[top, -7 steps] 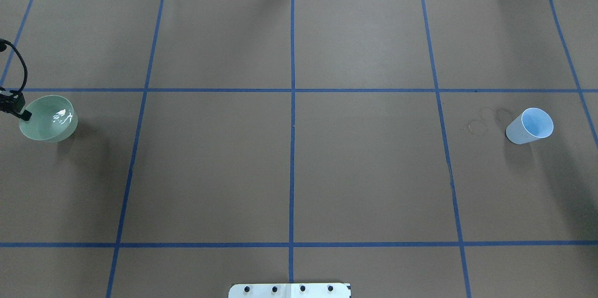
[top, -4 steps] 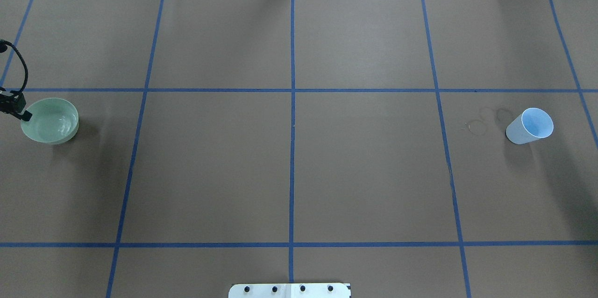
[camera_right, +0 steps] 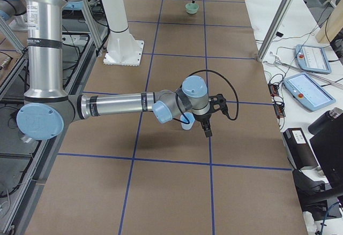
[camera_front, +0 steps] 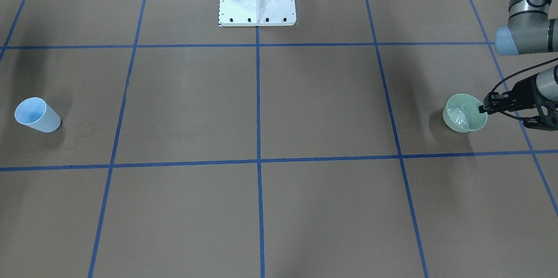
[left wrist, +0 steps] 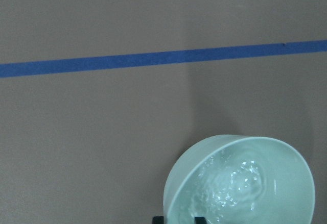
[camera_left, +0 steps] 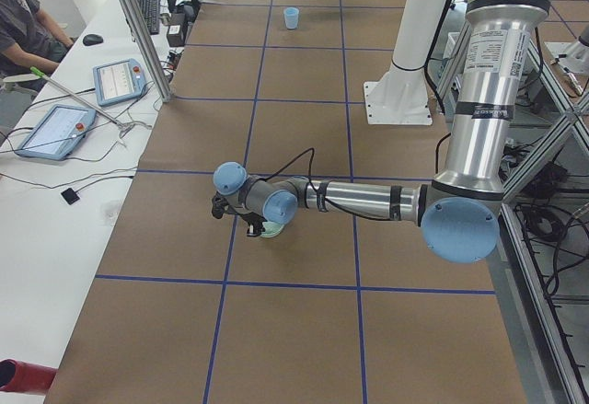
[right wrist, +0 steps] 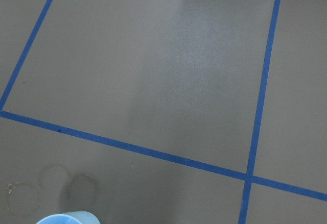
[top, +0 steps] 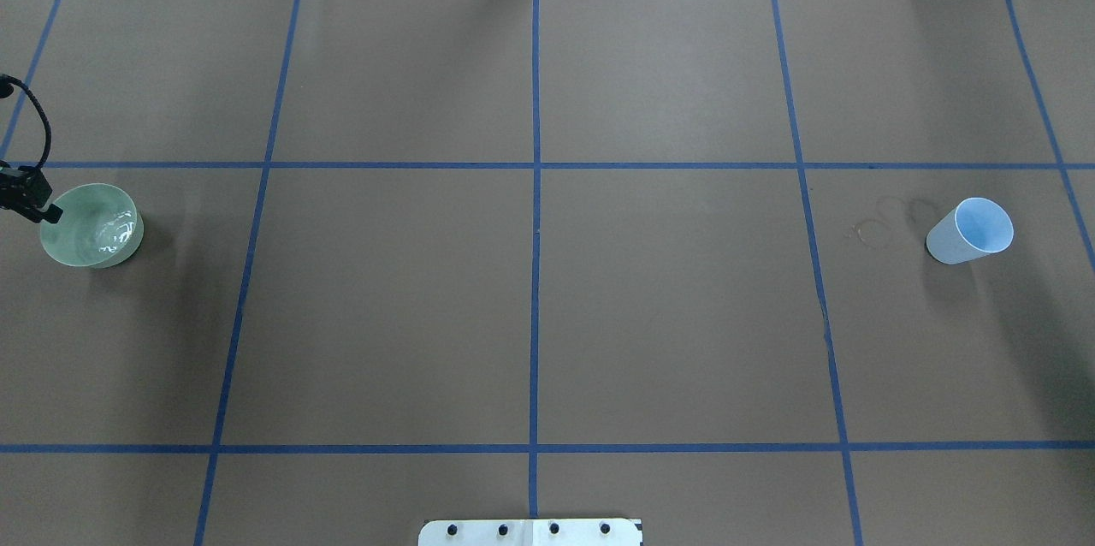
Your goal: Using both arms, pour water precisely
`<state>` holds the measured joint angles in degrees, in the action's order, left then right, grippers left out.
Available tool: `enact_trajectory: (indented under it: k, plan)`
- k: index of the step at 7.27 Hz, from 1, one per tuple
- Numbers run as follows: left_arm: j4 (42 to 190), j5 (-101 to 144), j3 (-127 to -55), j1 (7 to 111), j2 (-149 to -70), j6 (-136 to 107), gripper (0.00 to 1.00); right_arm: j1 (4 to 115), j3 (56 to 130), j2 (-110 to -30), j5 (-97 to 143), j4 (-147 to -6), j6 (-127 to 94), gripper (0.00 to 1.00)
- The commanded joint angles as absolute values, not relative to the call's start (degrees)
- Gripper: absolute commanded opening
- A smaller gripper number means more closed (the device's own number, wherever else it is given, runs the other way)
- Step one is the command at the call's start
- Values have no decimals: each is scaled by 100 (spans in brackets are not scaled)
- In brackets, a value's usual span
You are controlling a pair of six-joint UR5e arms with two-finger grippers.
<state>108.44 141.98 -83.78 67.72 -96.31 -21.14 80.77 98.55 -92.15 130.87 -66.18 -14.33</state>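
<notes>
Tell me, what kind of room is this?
Probably a robot testing lab. A big robot arm reaches over a table marked with blue tape lines, and touchscreen controllers lie on a side bench.

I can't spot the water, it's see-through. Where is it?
Go to the robot's left end of the brown table. The left gripper is at a pale-green bowl there; the water is the rippling, glinting puddle inside, while the far blue cup shows no glints.

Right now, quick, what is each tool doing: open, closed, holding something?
The left tool: opening at the rim of the green bowl.
The right tool: near the blue cup; cannot be told.
</notes>
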Motion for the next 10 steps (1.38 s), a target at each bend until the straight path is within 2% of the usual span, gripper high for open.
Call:
enact_trajectory:
  k: [1,3,5,8,10]
  plan:
    - [11030,14125,-8874,6855,-9580,-2188,100,8077,9975,-9106,13087,-7047,-1433,100]
    - [10969,14028,-9175,7992,-9615,-1831,100,8086,10107,-8538,13087,-8552,-1433,100]
    - [10027,13723,-9132,8697,-9624,-167,100,8121,10221,-8481,13061,-8877,-1354,100]
    - [8784,13623,-9184,8938,-9799,62,100,8165,10152,-8675,13087,-8877,-1318,100]
    - [8587,13641,-9193,8956,-9809,70,100,8174,10178,-8789,13087,-8833,-1327,100]
